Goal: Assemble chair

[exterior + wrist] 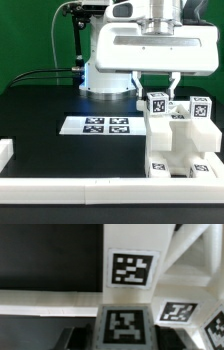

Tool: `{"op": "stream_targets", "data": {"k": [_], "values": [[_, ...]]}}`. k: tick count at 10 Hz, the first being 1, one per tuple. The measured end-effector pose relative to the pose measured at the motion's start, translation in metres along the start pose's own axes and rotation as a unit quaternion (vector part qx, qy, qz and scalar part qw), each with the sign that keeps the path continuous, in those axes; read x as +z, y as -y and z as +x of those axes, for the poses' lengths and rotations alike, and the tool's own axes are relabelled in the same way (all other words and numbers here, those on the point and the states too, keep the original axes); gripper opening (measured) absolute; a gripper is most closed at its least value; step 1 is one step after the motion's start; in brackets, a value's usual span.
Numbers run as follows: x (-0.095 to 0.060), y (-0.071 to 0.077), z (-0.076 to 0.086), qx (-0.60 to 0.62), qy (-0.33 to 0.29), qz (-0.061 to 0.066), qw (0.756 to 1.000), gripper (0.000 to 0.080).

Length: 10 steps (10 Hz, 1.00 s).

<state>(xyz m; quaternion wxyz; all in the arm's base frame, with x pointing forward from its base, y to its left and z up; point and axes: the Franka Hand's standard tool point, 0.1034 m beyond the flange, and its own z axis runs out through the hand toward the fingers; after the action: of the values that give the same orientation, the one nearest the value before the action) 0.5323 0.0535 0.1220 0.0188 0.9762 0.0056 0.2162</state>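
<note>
The white chair parts (pixel 182 148) stand together at the exterior view's right, each carrying black-and-white tags. My gripper (pixel 157 90) hangs at a tilt over them from the white arm. Its fingers flank an upright white tagged part (pixel 158 104) at the cluster's near-left corner. In the wrist view the gripper (pixel 122 338) has one dark finger (pixel 80 338) on each side of this part (pixel 122 324), and both touch it. Beyond it, another white tagged piece (pixel 131 269) rises from a white crossbar (pixel 55 297).
The marker board (pixel 95 125) lies flat on the black table, left of the chair parts. A white rail (pixel 90 188) runs along the front edge, with a short white block (pixel 5 150) at the exterior view's left. The arm's base (pixel 105 75) stands behind.
</note>
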Motion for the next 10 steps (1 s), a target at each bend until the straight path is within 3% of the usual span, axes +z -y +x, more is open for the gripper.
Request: {"op": "stream_targets", "data": {"k": [1,2,3,4,7,9,10], "values": [[0.000,0.000,0.000,-0.001,0.000,0.000,1.000,0.0347],[0.000,0.000,0.000,-0.001,0.002,0.000,1.000,0.0514],[0.000,0.000,-0.001,0.004,0.034,-0.001,0.999,0.0514],[-0.005,-0.001,0.011,0.009,0.044,0.001,0.999,0.0620],[-0.009,0.001,0.017,0.020,0.160,-0.001,0.987,0.0648],[-0.005,0.002,0.010,0.034,0.225,-0.001,0.974,0.0649],[-0.001,0.002,0.013,0.037,0.227,-0.002,0.973,0.0649]]}}
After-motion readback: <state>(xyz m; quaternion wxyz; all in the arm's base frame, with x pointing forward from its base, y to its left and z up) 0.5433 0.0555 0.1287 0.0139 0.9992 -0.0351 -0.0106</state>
